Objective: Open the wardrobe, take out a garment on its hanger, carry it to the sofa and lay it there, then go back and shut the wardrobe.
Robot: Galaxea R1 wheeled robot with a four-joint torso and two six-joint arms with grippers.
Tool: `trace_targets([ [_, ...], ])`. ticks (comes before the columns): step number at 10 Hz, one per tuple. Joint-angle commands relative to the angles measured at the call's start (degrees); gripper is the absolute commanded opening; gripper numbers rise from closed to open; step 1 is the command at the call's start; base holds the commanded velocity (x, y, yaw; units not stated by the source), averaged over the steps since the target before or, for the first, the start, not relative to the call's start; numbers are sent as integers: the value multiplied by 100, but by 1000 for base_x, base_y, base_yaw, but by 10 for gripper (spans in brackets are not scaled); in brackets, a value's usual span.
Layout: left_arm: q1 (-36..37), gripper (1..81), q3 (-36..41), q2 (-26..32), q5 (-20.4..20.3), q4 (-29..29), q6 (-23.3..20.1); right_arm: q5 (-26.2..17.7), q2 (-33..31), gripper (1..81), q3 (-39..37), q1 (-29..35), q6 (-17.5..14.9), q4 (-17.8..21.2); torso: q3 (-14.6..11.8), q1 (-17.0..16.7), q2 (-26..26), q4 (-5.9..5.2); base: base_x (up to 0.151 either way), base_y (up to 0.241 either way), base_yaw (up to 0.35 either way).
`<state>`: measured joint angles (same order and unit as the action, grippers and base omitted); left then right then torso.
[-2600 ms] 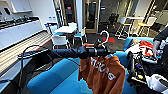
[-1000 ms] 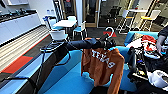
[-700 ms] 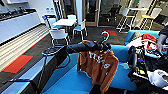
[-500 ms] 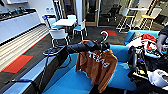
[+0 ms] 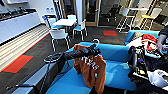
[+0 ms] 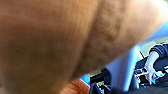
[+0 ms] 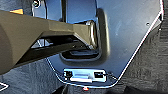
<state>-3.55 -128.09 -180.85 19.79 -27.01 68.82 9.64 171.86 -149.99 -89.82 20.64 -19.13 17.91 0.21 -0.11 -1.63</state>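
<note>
In the head view my left arm reaches in from the left over the blue sofa [image 5: 117, 75]. Its gripper [image 5: 95, 51] is shut on the white hanger [image 5: 96, 41], just below the hook. The rust-orange garment [image 5: 91, 68], white lettering on the chest, hangs from the hanger above the sofa's seat, its hem near the front edge. The same orange garment [image 6: 50, 40] looms close in the left wrist view. The right wrist view has a tan bar and dark plate of my own body. The wardrobe is out of view.
A white table [image 5: 63, 23] with white chairs stands behind the sofa, red mats [image 5: 110, 33] on the dark floor. White counters [image 5: 17, 25] run along the left. At the right a person's arm [image 5: 162, 40] reaches over clothes [image 5: 147, 40] on a second blue sofa.
The whole head view has shifted as I closed in on the sofa. The garment stays hung from my left gripper, now over the seat. The arm and garment have moved left and down in the last half second.
</note>
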Motion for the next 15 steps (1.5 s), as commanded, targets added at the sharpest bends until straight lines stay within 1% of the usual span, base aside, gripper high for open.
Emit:
trace_targets([
  [1, 755, 10, 222, 82, -71, -287, -464, -314, 17, 811, 33, -58, -7, -56, 0, 0, 0, 0, 0, 0, 0],
  [2, 535, 10, 222, 250, -54, -287, -606, -314, 17, 811, 33, -67, -7, -65, 0, 0, 0, 0, 0, 0, 0],
  [5, 244, 10, 222, 593, -63, -304, -677, -314, 26, 811, 33, -67, -7, -65, 0, 0, 0, 0, 0, 0, 0],
  [6, 218, 10, 222, 655, -63, -304, -677, -314, 26, 811, 33, -76, -7, -56, 0, 0, 0, 140, 0, 0, 0],
  [7, 192, 10, 222, 707, -63, -304, -677, -314, 26, 811, 33, -76, -7, -47, 0, 0, 0, 430, 0, 0, 0],
  [8, 139, 10, 222, 751, -63, -304, -677, -314, 26, 811, 33, -76, -7, -47, 0, 0, 0, 583, 0, 0, 0],
  [9, 87, 10, 222, 813, -71, -304, -677, -314, 26, 811, 33, -76, -7, -56, 0, 0, 0, 198, 0, 0, 0],
  [10, 34, 10, 222, 875, -71, -304, -677, -314, 26, 811, 33, -76, -7, -56, 0, 0, 0, 350, 0, 0, 0],
  [11, -10, 10, 240, 945, -80, -304, -677, -314, 26, 811, 33, -76, -16, -65, 0, 0, 0, 363, 0, 0, 0],
  [12, -37, 10, 240, 1024, -106, -304, -677, -314, 26, 811, 33, -76, -16, -56, 0, 0, 0, 110, 0, 0, 0],
  [13, -54, 10, 240, 1119, -115, -304, -677, -314, 26, 811, 33, -76, -16, -56, 0, 0, 0, 45, 0, 0, 0],
  [14, -81, 10, 240, 1226, -124, -296, -677, -306, 26, 811, 33, -76, -16, -56, 0, -2, 0, -53, 0, 0, 0],
  [15, -124, 10, 258, 1340, -124, -296, -677, -314, 26, 811, 41, -76, -16, -56, 0, -2, 0, -239, 0, 0, 0],
])
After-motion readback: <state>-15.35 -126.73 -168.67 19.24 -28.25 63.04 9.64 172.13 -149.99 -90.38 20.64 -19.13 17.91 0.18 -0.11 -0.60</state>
